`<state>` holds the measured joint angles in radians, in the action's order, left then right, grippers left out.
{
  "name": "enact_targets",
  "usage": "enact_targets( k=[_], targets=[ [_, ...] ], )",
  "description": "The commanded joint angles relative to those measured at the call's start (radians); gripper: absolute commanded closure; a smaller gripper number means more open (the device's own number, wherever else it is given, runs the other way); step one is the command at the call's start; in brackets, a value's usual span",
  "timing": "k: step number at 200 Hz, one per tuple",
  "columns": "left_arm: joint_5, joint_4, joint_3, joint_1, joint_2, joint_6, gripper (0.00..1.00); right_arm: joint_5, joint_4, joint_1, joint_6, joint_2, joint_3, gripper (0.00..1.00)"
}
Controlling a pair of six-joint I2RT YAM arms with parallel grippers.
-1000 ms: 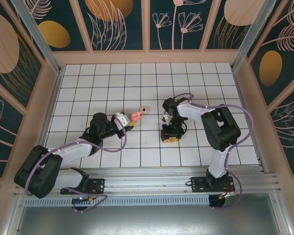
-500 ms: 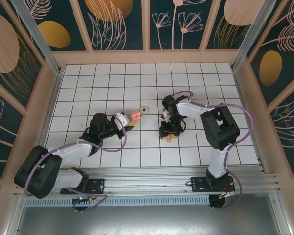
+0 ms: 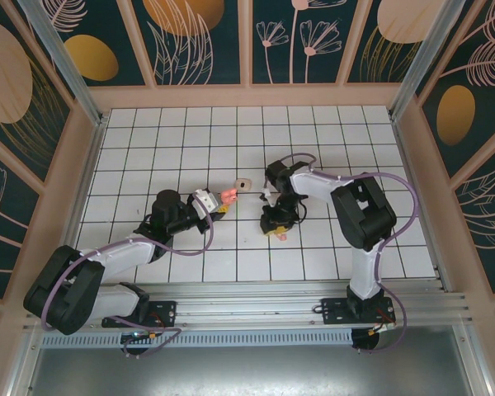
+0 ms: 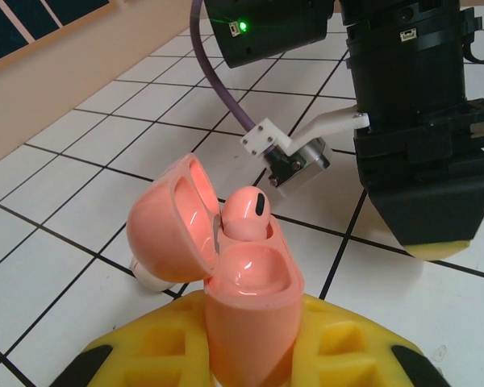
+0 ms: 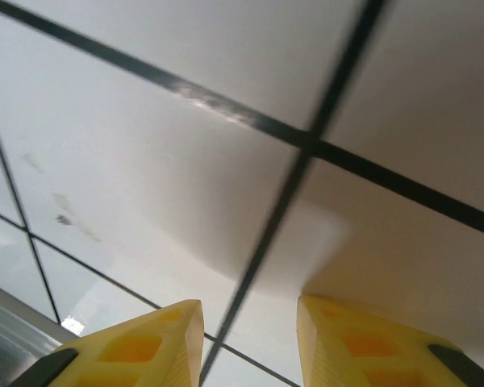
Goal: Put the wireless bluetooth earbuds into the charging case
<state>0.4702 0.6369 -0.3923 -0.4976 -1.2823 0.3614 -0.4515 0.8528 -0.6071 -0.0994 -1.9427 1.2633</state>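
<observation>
- A white tiled worktop (image 3: 148, 140) with dark grid lines is seen from above. It is walled on three sides by panels painted with leaves.
- Two arms are bolted at the near edge. The left arm (image 3: 124, 252) is stretched low toward the middle of the worktop. The right arm (image 3: 359, 214) is folded back on itself, with its wrist bent down and turned leftward, so both arm ends are brought near the middle.
- The left gripper (image 3: 219, 206) is pressed onto the base of the charging case, which is pinched between its yellow fingers.
- The right gripper (image 5: 249, 343) is held just over the tiles with its yellow fingers spread. Nothing is seen between them.
- The charging case (image 4: 246, 290) is pinkish-red, and its lid is hinged open and tilted back. Its long axis runs on from the left gripper's fingers, and its mouth is turned toward the right gripper, which is near but apart.
- One pinkish-red earbud (image 4: 244, 211) is seated in the case, its head showing above the rim.
- A flat, pale beige object (image 3: 244, 184) lies loose on the worktop just beyond the case, toward the far edge.
- From the right gripper, this object lies to the left and farther from the near edge. It is closer to the left gripper. That one is occupied, so the pick-up of the other earbud is judged to fall to the right arm.
- A small pinkish shape (image 3: 280, 235) is seen at the near side of the right gripper. Whether it is a bud or a fingertip cannot be told.
</observation>
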Motion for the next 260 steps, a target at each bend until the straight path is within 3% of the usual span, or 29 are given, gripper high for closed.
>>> enact_targets(
  k=[1,47,97,128,179,260],
  targets=[
    [0.005,-0.003,-0.020,-0.004,0.020,-0.013,1.00,-0.052,0.014,-0.030,0.044,0.011,0.029,0.66],
    [0.008,-0.006,-0.022,-0.005,0.021,-0.013,1.00,0.003,0.046,-0.045,-0.041,0.144,-0.032,0.67],
    [0.009,-0.011,-0.022,-0.005,0.028,-0.018,1.00,-0.012,-0.128,-0.014,-0.386,0.370,-0.229,0.64],
    [0.015,-0.010,-0.023,-0.006,0.028,-0.019,1.00,0.023,-0.192,-0.019,-0.514,0.429,-0.363,0.63],
    [0.020,0.001,-0.025,-0.005,0.021,-0.029,1.00,0.058,-0.263,-0.008,-0.537,0.393,-0.400,0.63],
    [0.005,-0.019,-0.026,-0.005,0.031,-0.022,1.00,0.145,-0.236,0.014,-0.484,0.305,-0.334,0.63]
  ],
)
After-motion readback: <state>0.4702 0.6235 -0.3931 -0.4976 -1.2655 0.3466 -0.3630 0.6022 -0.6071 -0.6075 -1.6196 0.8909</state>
